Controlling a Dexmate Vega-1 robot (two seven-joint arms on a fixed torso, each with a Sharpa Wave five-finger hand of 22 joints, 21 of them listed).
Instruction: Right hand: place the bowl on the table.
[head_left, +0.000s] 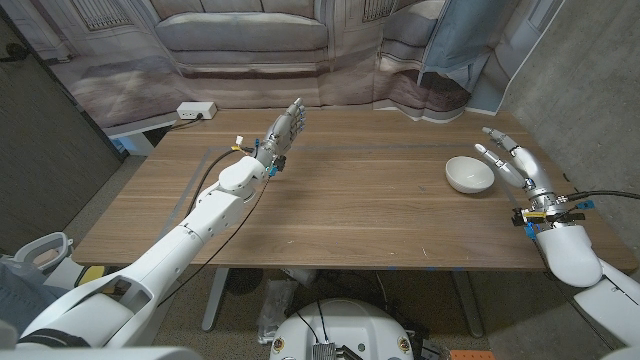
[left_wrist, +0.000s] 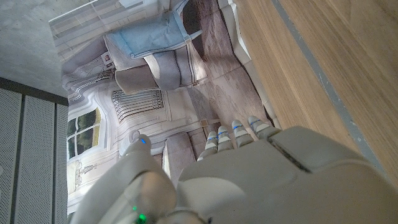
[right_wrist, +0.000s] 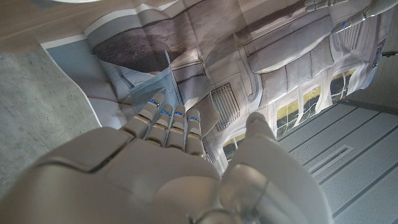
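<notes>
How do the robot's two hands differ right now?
The left hand is raised over bare wood near the table's far side, with nothing close to it. The right hand sits at the table's right edge, beside the white bowl. Both are open and hold nothing.

Soft, even, dimmish light; wrist views blur up close, head view bends at edges.

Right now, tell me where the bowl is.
In the head view the white bowl sits on the wooden table toward the robot's right, just beside the open right hand.
</notes>
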